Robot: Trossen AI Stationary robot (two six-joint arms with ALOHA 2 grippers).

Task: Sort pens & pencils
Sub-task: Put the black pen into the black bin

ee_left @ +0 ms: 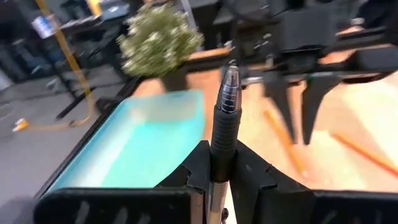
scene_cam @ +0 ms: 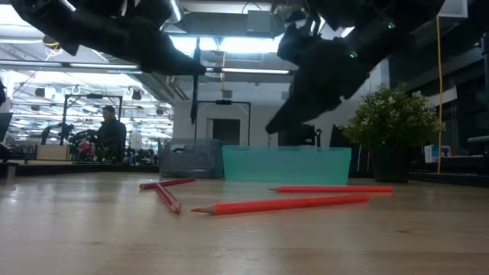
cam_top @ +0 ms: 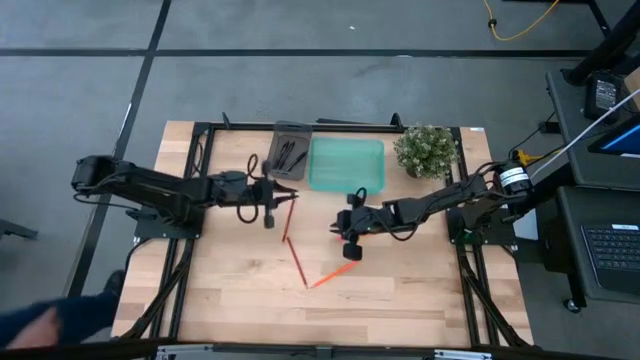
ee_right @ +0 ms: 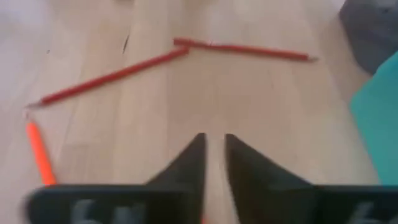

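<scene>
left gripper (ee_left: 214, 177), clamped on a pen (ee_left: 225, 106), should probably clear the grey tray (cam_top: 290, 150) rim before releasing; right gripper (ee_right: 213, 163) narrowly apart, empty.

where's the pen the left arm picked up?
Upright in the left gripper, the pen hangs above the table left of centre, near the grey tray.

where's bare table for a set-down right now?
Free: front strip of the table, nearer than the pencils, and its left front corner. Crowded: the middle, with both grippers, and the back row of grey tray, teal tray and plant.
</scene>
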